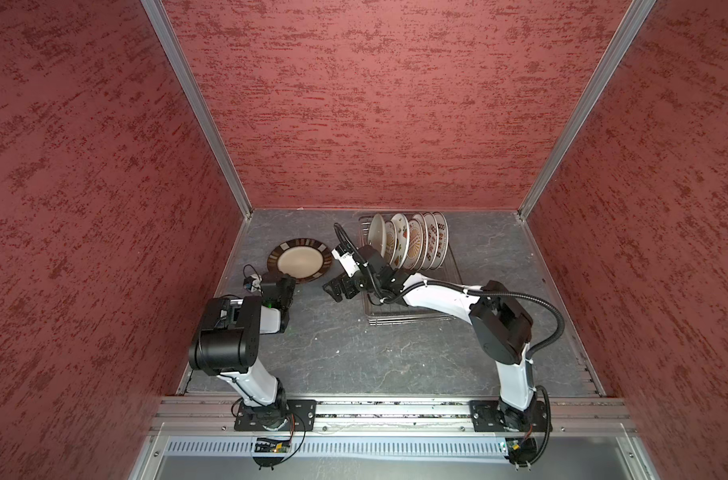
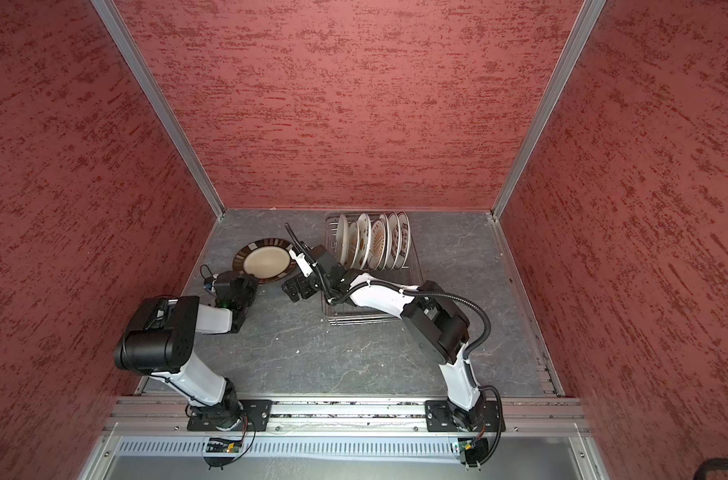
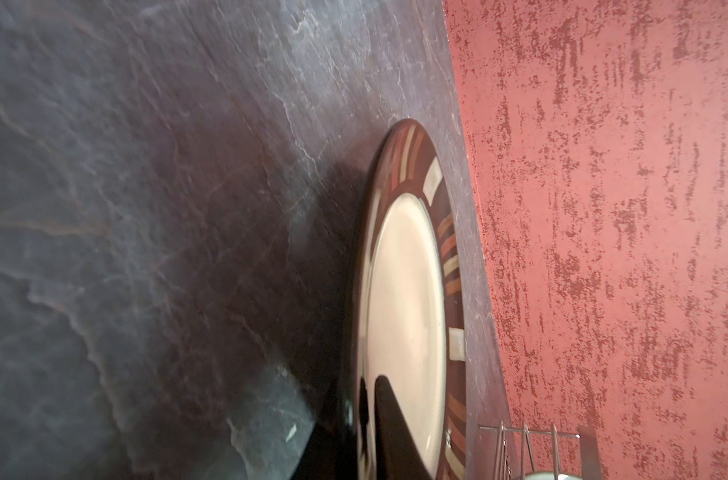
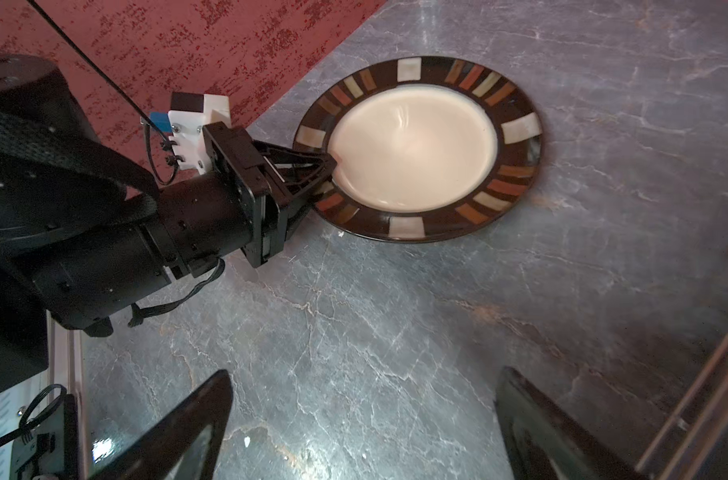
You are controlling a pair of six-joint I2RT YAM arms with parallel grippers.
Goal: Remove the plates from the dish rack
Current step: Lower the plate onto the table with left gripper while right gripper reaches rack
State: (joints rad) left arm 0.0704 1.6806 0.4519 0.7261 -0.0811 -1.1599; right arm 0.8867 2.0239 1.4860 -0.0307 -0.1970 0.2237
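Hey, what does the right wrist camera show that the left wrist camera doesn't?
Right wrist only: the whole left gripper astride the plate's rim, and the open right gripper. Left wrist only: the rack's upright prongs. Both: the dark-rimmed plate flat on the table, beside the red wall.

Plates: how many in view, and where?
8. Seven plates stand on edge in the dish rack; a dark-rimmed plate lies flat on the table, left claw at its rim. Others may hide between them.
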